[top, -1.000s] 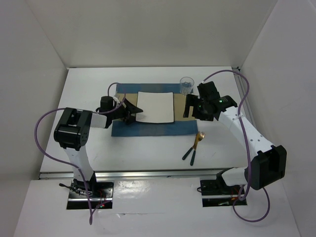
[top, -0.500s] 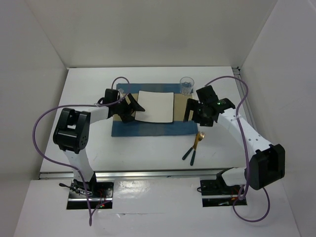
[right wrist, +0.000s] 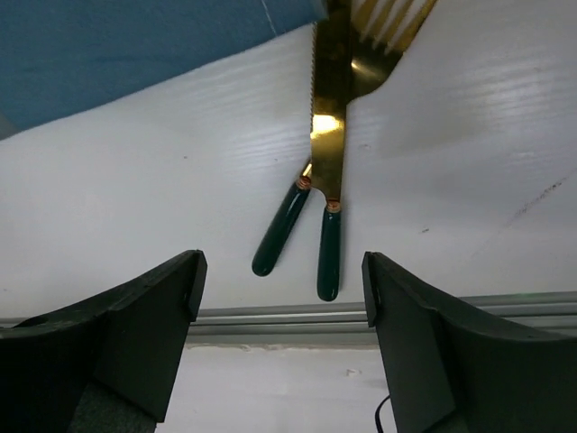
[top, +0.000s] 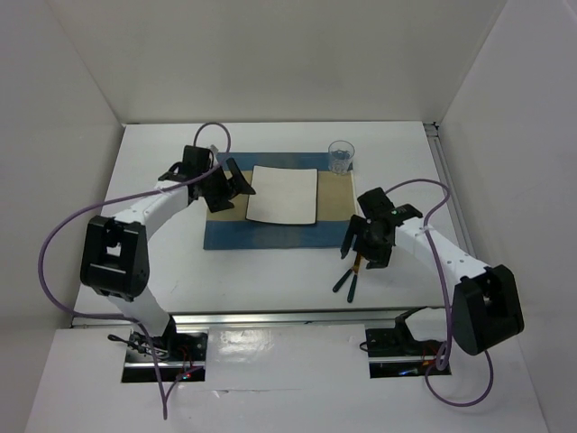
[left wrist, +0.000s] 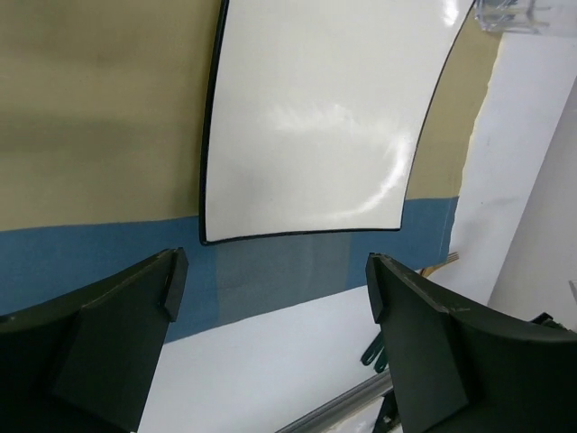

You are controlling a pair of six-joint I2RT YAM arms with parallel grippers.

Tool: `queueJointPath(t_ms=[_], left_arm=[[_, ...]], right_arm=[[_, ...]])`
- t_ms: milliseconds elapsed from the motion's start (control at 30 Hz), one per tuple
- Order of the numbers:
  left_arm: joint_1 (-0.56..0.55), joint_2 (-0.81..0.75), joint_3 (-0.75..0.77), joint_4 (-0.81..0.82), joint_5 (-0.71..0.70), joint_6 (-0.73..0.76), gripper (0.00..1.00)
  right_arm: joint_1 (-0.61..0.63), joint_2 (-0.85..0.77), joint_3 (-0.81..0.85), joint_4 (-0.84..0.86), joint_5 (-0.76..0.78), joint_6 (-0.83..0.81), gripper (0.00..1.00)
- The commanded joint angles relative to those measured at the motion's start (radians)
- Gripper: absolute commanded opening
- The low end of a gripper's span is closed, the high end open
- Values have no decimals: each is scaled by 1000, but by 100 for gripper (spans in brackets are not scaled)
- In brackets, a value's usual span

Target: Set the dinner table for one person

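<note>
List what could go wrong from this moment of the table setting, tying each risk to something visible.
1. The knife and fork lie crossed on the dinner table. The open right tool above them might pinch both or skew one.
2. Their green handles lie close to the table's near edge, so a nudge could push them off.
3. The glass stands at the far right corner of the placemat, where a careless right-arm swing could tip it.
</note>
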Motion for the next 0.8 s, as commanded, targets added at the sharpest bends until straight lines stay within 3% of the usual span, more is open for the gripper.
queueJointPath(t_ms=[0, 200, 600, 767], left_arm=[[-13, -103, 62, -121, -82, 82, 100], [-13, -165, 109, -217, -102, 155, 100], [-13, -165, 109, -259, -29, 173, 99], [-13, -143, 140, -268, -20, 192, 99]], right_arm=[[-5, -48, -41, 5, -17, 69, 82], [-5, -70, -163, 58, -58, 123, 58], [33, -9, -216, 146, -55, 155, 40], [52, 28, -234, 166, -35, 164, 40]])
